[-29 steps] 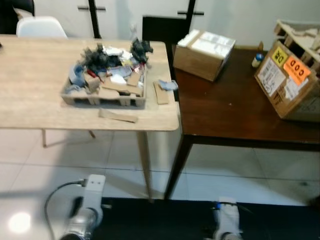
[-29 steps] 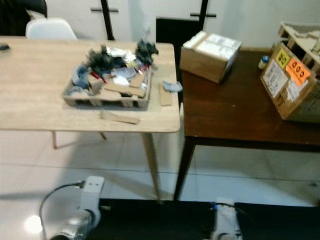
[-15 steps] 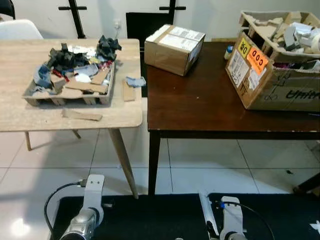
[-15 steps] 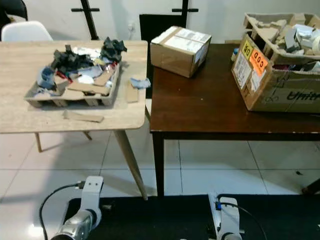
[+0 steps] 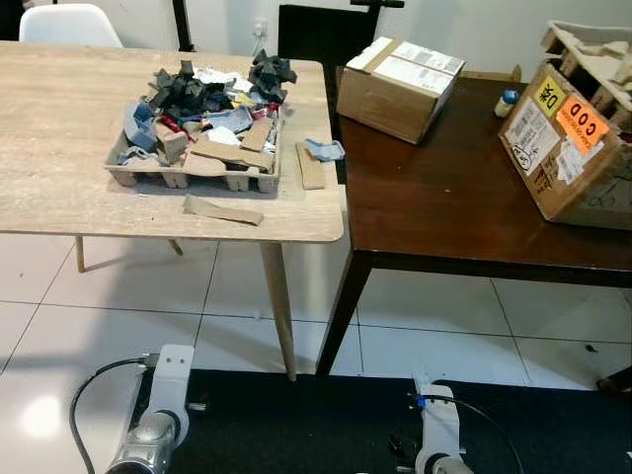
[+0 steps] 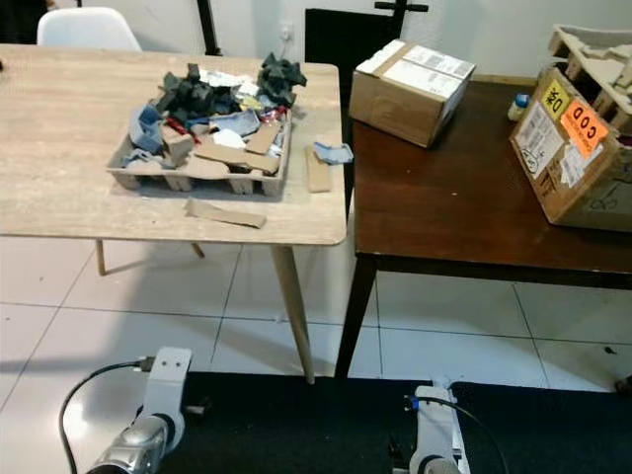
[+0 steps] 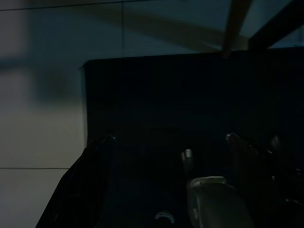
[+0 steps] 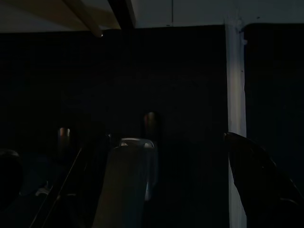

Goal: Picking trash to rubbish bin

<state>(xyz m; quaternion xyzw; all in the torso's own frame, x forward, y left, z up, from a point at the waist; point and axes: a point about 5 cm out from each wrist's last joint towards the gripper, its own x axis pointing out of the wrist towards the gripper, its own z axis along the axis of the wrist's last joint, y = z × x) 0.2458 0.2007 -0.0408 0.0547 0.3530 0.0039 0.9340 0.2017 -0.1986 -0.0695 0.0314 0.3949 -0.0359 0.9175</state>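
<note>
**Trash waits on the surface, arms hang low**

A tray (image 5: 193, 176) heaped with trash (image 5: 207, 104) sits on the light wooden surface (image 5: 59, 128), cardboard strips (image 5: 223, 210) beside it. Both arms hang near the floor, well apart from it: left fingers (image 7: 97, 190) and right fingers (image 8: 256, 180) spread wide, holding nothing.

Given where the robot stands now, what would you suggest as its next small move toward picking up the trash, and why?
Probably a short step forward toward the light wooden table. Loose trash lies near its front edge: a cardboard strip in front of the tray of scraps, plus another strip and a blue scrap beside it. Both arms hang low by the floor, left gripper and right gripper, seemingly too far to reach.
</note>
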